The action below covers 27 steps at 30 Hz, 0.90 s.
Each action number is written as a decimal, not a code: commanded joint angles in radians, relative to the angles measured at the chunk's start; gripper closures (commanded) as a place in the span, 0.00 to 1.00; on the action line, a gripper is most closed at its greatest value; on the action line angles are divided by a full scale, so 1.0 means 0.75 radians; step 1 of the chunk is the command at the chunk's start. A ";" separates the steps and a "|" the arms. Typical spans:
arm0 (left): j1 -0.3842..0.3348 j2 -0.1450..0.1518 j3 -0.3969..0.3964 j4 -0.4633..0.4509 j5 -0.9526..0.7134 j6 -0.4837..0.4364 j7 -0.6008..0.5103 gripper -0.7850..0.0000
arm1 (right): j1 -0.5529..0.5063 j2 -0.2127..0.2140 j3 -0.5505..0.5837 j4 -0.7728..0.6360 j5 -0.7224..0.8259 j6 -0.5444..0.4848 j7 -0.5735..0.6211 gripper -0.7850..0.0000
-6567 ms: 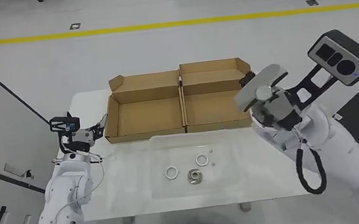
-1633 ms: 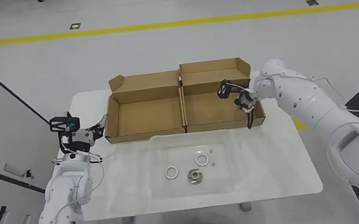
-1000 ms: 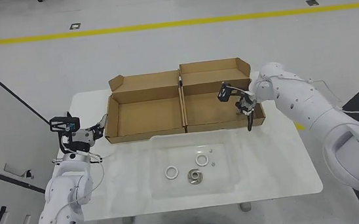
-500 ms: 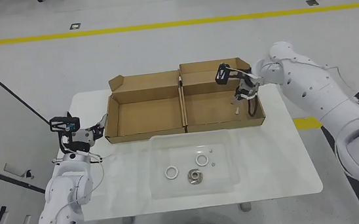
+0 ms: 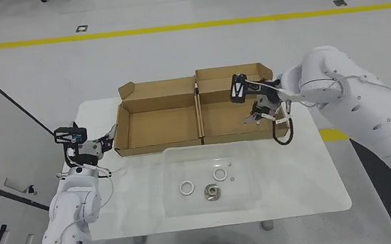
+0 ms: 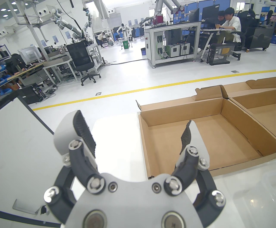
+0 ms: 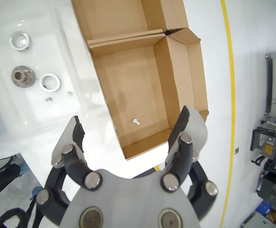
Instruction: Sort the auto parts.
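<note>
My right gripper (image 7: 130, 116) hangs open and empty above the right cardboard box (image 7: 179, 71), over its near right part (image 5: 257, 112). A small silver screw (image 7: 135, 121) lies on that box's floor, below the fingers. The clear tray (image 5: 174, 160) in front of the boxes holds two white rings (image 5: 187, 188) (image 5: 220, 173), a metal flange (image 5: 211, 191) and a few tiny fasteners (image 7: 69, 93). My left gripper (image 6: 135, 127) stands open and empty at the table's left edge (image 5: 104, 140), beside the left cardboard box (image 6: 163, 127).
The two open boxes (image 5: 158, 122) sit side by side at the back of the white table (image 5: 295, 183), flaps raised. A white panel (image 5: 4, 142) leans at the far left. Bare table lies right of the tray.
My right arm swung in from the table's right side to above the right box, and a screw now lies on the box floor. The left arm has not moved.
</note>
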 commanded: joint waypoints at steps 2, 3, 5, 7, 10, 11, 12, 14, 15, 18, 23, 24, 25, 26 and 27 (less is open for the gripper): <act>0.000 0.000 0.000 0.000 0.000 0.000 0.000 0.00 | -0.047 0.051 0.021 -0.162 0.072 0.048 0.048 0.00; 0.000 0.000 0.000 0.000 0.000 0.000 0.000 0.00 | -0.060 0.066 0.026 -0.201 0.095 0.061 0.061 0.00; 0.000 0.000 0.000 0.000 0.000 0.000 0.000 0.00 | -0.082 0.094 0.028 -0.275 0.133 0.082 0.082 0.00; 0.000 0.000 0.000 0.000 0.000 0.000 0.000 0.00 | -0.097 0.118 0.018 -0.336 0.168 0.093 0.093 0.00; 0.000 0.000 0.000 0.000 0.000 0.000 0.000 0.00 | -0.105 0.147 -0.013 -0.401 0.210 0.100 0.100 0.00; 0.000 0.000 0.000 0.000 0.000 0.000 0.000 0.00 | -0.105 0.155 -0.026 -0.413 0.224 0.101 0.101 0.00; 0.000 0.000 0.000 0.000 0.000 0.000 0.000 0.00 | -0.104 0.161 -0.043 -0.426 0.231 0.101 0.101 0.00; 0.000 0.000 0.000 0.000 0.000 0.000 0.000 0.00 | -0.102 0.171 -0.078 -0.438 0.247 0.096 0.096 0.04; 0.000 0.000 0.000 0.000 0.000 0.000 0.000 0.00 | -0.102 0.174 -0.100 -0.444 0.255 0.093 0.093 0.07; 0.000 0.000 0.000 0.000 0.000 0.000 0.000 0.00 | -0.094 0.175 -0.171 -0.447 0.277 0.089 0.089 0.05; 0.000 0.000 0.000 0.000 0.000 0.000 0.000 0.00 | -0.055 0.157 -0.311 -0.413 0.263 0.088 0.088 0.04; 0.000 0.000 0.000 0.000 0.000 0.000 0.000 0.00 | -0.041 0.151 -0.338 -0.405 0.253 0.086 0.086 0.05; 0.000 0.000 0.000 0.000 0.000 0.000 0.000 0.00 | -0.030 0.144 -0.362 -0.389 0.253 0.083 0.083 0.05; 0.000 0.000 0.000 0.000 0.000 0.000 0.000 0.00 | -0.016 0.137 -0.389 -0.376 0.249 0.084 0.084 0.05; 0.000 0.000 0.000 0.000 0.000 0.000 0.000 0.00 | -0.002 0.128 -0.415 -0.365 0.240 0.082 0.082 0.05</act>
